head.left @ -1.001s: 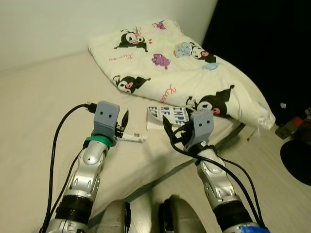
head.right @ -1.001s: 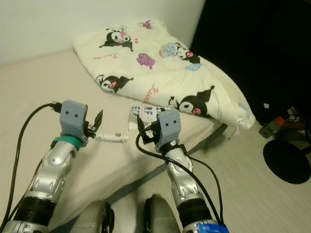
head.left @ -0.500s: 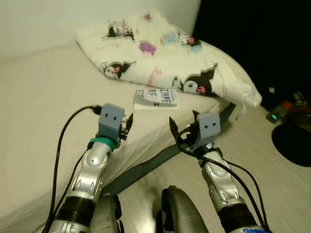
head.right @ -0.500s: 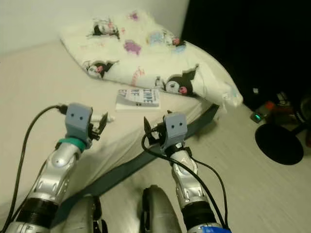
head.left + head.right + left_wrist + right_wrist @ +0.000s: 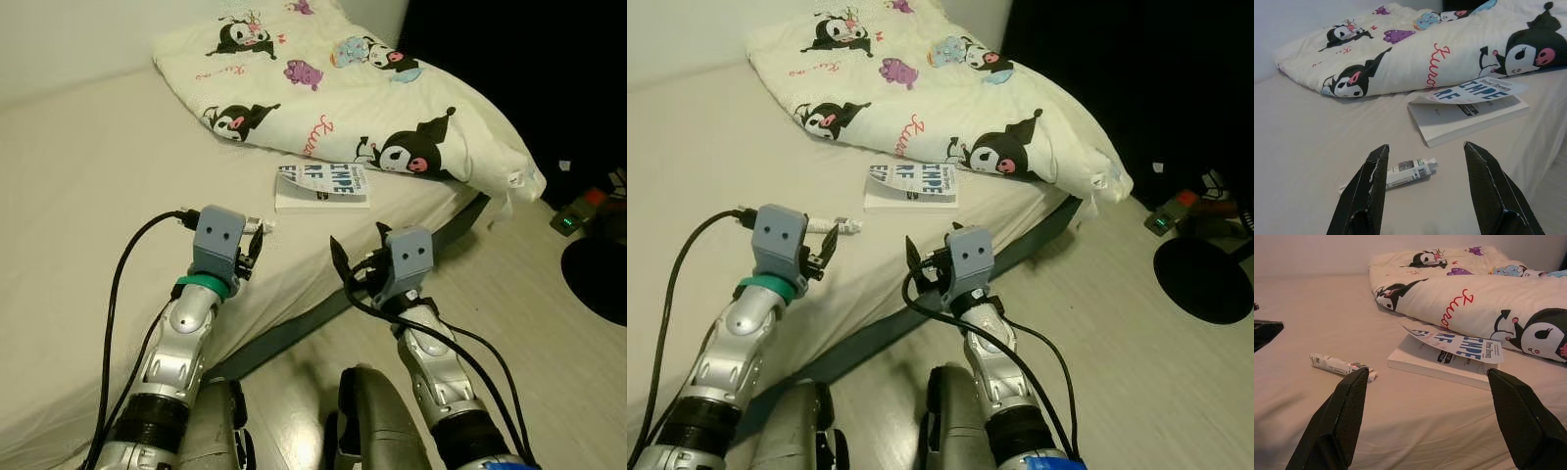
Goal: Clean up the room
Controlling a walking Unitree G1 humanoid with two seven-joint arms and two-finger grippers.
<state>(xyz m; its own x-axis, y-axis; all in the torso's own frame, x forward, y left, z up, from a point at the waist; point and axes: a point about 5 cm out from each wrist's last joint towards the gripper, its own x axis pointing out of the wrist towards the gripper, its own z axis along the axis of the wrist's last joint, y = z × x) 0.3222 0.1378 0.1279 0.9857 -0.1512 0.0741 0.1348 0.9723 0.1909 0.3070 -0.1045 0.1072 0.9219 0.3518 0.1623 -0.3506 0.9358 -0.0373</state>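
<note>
Left gripper (image 5: 1422, 191) fingers wide apart, empty, hovering over bed (image 5: 78, 186) just short of small tube (image 5: 1406, 172). Right gripper (image 5: 1425, 416) also wide, empty, at bed edge. Book (image 5: 323, 187) lies beyond tube, against cartoon-print blanket (image 5: 333, 88).

Both silver arms stretched forward side by side, left hand (image 5: 1425, 196) and right hand (image 5: 1425, 426) open-fingered, empty.

Silver arms, grey-blue wrist housings, black cables.
</note>
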